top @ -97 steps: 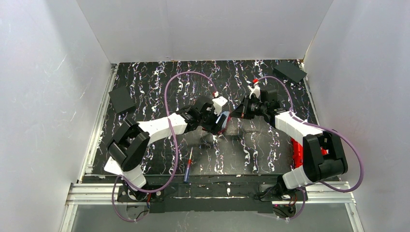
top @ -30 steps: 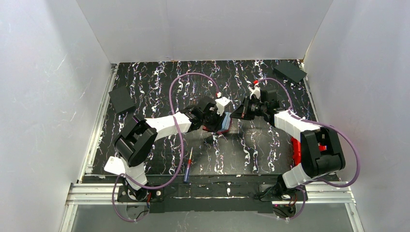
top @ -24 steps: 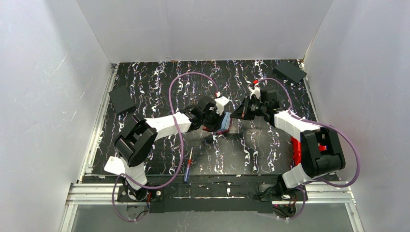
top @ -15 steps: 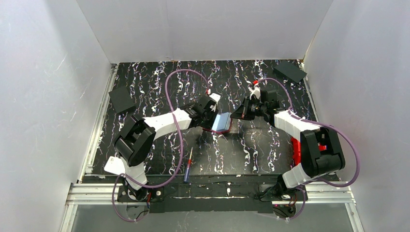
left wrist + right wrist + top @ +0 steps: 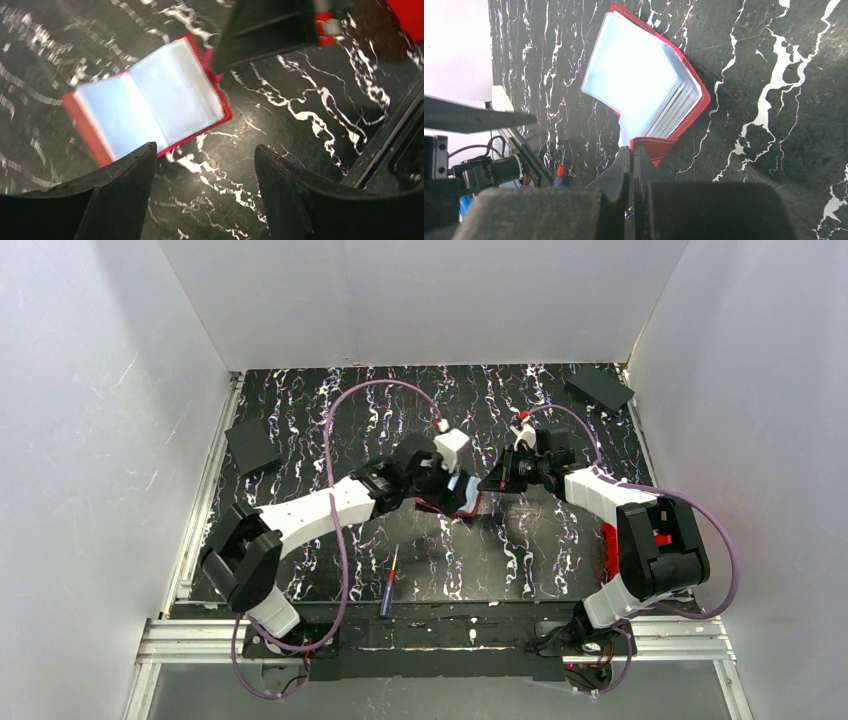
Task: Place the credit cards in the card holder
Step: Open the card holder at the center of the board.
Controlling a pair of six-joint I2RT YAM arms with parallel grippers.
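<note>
Your left arm (image 5: 320, 510) stretches from the near left corner toward the middle of the table (image 5: 300, 410). The left gripper (image 5: 202, 155) hangs above the card holder (image 5: 150, 102), released, with nothing between its fingers. Your right arm (image 5: 600, 490) reaches in low from the near right corner, and the right gripper (image 5: 631, 150) is clenched on the holder's red cover edge. The holder lies open, pockets up, about mid-table.
</note>
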